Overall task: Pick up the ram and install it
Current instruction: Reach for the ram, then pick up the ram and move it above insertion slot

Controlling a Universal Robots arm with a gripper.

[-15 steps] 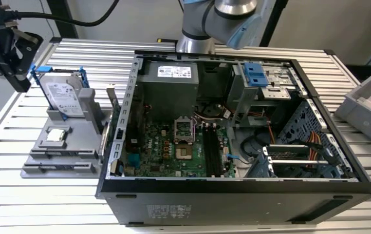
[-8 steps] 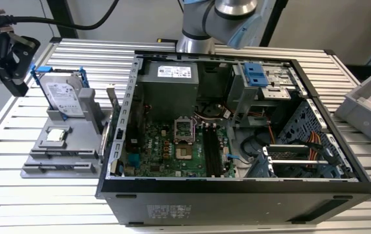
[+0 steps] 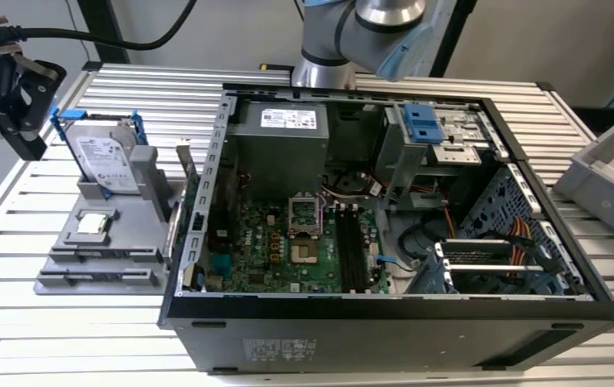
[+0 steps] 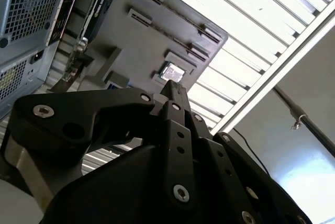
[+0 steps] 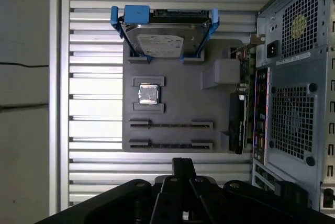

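Black finger links (image 5: 183, 192) loom closest in both wrist views, the jaws pressed together on nothing. They hang high over the ribbed desk (image 5: 94, 171) at the exterior view's left and point down, just short of the grey parts tray (image 5: 178, 103). On the tray's near end the ram (image 5: 170, 144) stands on edge between two slotted holders, apart from the jaws. A second thin strip (image 5: 170, 124) runs parallel beside it. Beyond sit the CPU chip (image 5: 148, 94) and the blue-framed hard drive (image 5: 162, 38). The open computer case (image 3: 393, 314) lies alongside.
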